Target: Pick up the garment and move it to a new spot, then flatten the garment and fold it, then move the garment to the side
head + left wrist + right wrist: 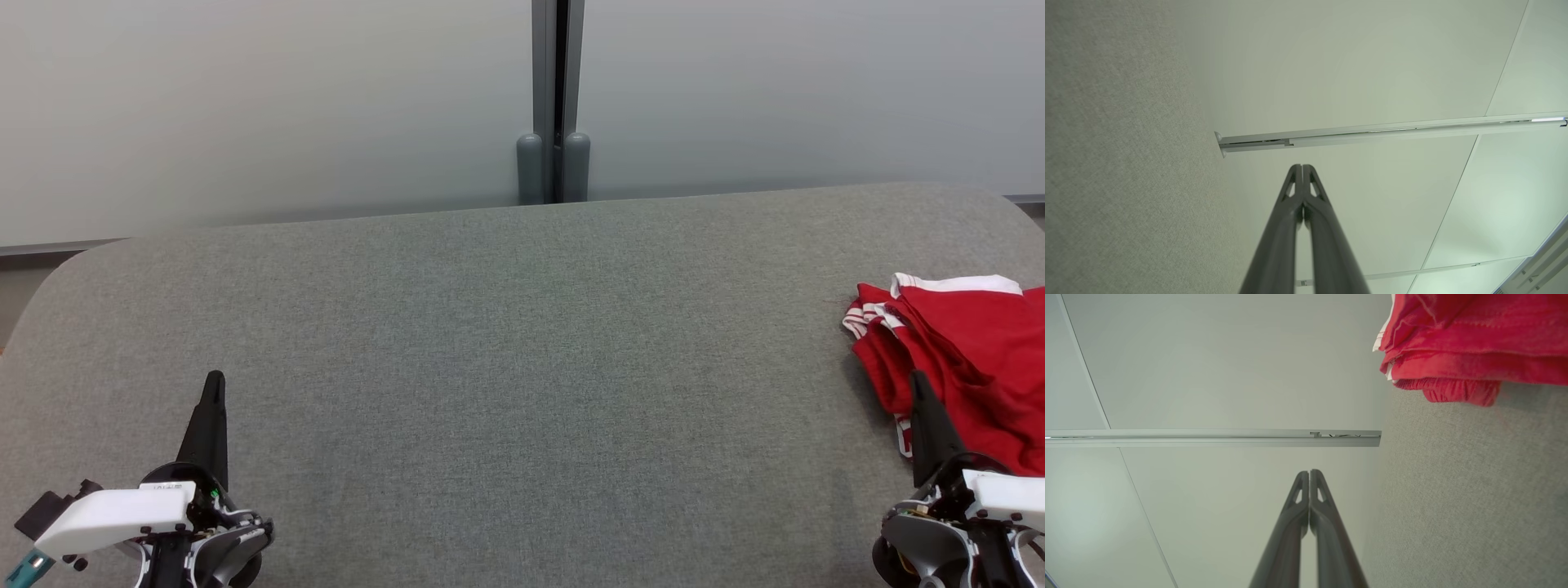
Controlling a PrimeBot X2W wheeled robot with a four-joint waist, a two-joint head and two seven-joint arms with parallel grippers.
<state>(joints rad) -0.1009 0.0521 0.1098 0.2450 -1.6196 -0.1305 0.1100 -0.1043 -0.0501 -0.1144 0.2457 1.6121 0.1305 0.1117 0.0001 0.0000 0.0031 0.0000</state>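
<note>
crumpled red cloth garment (980, 351), white trim, far right on grey felt table (522, 367). left gripper (215, 382) near left, fingers pressed together, empty. right gripper (920, 380) likewise, near right, beside garment.

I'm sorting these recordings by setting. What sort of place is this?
Probably an office or lab test area rather than a home. A grey fabric-covered table stands against frosted partition panels joined by a grey metal post. A red garment with white trim lies at the table's right edge.
</note>
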